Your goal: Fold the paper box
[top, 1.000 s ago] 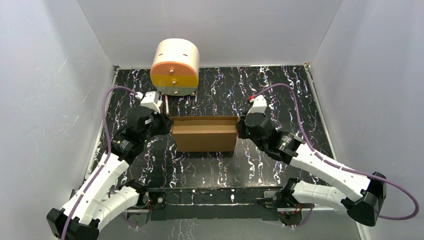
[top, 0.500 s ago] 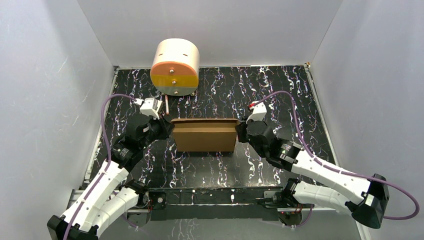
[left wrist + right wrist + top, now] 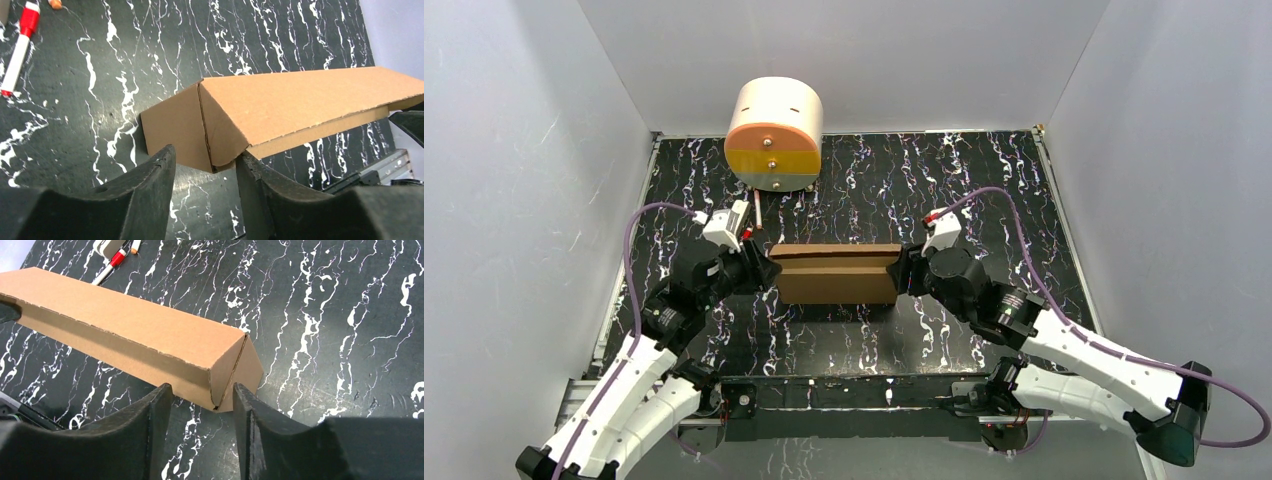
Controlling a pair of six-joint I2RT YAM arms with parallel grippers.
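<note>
**Box (image 3: pixel 837 273) partly folded, mid-frame**

Plain brown cardboard, long and low, end flaps creased shut, flat on table (image 3: pixel 984 190). Left gripper (image 3: pixel 769 272) at left end, right gripper (image 3: pixel 894 277) at right end; jaws parted, straddling end corners.

The white-and-black left arm (image 3: pixel 639 355) and right arm (image 3: pixel 1079 345) bow outward from the near edge of the black marbled worktop (image 3: pixel 1024 190), wrists turned inward to face each other. The left gripper (image 3: pixel 764 272) and right gripper (image 3: pixel 896 276), black and two-fingered, have their jaws apart, well above the worktop's middle.
</note>
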